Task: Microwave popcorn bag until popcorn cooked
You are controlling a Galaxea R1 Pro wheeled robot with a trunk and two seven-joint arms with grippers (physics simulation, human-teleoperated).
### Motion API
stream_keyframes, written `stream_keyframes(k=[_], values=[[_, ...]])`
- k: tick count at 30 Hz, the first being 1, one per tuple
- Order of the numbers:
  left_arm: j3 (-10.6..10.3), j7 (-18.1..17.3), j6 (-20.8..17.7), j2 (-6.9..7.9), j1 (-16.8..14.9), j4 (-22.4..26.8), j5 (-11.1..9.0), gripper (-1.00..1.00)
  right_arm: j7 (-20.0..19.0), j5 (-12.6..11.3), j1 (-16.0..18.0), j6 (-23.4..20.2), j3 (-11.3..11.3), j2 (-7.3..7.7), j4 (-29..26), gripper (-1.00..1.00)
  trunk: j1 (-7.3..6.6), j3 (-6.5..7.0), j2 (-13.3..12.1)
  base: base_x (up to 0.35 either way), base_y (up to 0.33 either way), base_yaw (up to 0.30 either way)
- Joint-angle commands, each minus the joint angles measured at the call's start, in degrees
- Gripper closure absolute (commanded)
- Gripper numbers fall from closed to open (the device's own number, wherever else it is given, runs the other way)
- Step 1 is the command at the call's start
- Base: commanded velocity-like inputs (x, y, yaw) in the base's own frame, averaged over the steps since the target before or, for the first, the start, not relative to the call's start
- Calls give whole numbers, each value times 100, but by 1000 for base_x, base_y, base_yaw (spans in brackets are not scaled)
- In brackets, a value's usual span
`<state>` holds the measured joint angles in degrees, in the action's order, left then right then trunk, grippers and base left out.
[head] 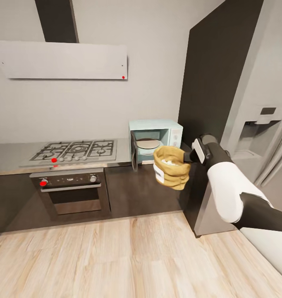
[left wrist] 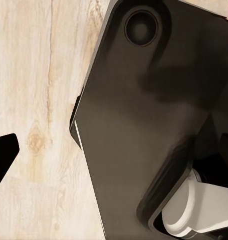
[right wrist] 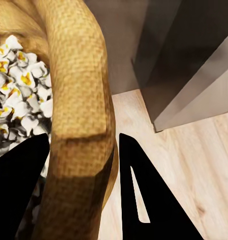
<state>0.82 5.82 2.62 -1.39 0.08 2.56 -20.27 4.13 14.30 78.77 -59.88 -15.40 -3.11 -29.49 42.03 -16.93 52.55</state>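
The tan popcorn bag (head: 170, 167) hangs in the air just in front of the mint-white microwave (head: 174, 134), which stands on the grey countertop (head: 13, 155). The microwave door (head: 134, 151) is swung open and a round plate lies inside. My right gripper (head: 186, 156) is shut on the bag's rolled rim from the right. In the right wrist view, the dark fingers (right wrist: 149, 200) pinch the rim of the bag (right wrist: 78, 100), and white puffed popcorn (right wrist: 18, 100) fills it. A dark fingertip (left wrist: 3, 155) of the left gripper shows over the wooden floor.
A steel gas hob (head: 75, 150) and a dark oven (head: 70, 190) sit left of the microwave, under a white hood (head: 62, 60). A tall dark cabinet (head: 215, 82) and a grey fridge (head: 261, 136) stand on the right. The robot's dark base (left wrist: 144, 125) is beside the left arm.
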Motion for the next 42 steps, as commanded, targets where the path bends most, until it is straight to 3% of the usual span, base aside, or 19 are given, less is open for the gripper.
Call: stream_keyframes(k=[1, 7, 42], values=[[9, 16, 10, -2, 1, 8, -21, -100, 32, -5, 6, -12, -42, -17, -5, 100, 1, -7, 5, 0, 0, 0], [1, 17, 5, -2, 2, 8, -21, -100, 65, 63, 7, -12, -2, -46, -23, 100, 1, -7, 5, 77, 0, 0], [-3, 16, 1, -2, 1, 8, -21, -100, 68, 78, 7, -12, 20, -58, -78, 100, 1, -7, 5, 304, 0, 0]])
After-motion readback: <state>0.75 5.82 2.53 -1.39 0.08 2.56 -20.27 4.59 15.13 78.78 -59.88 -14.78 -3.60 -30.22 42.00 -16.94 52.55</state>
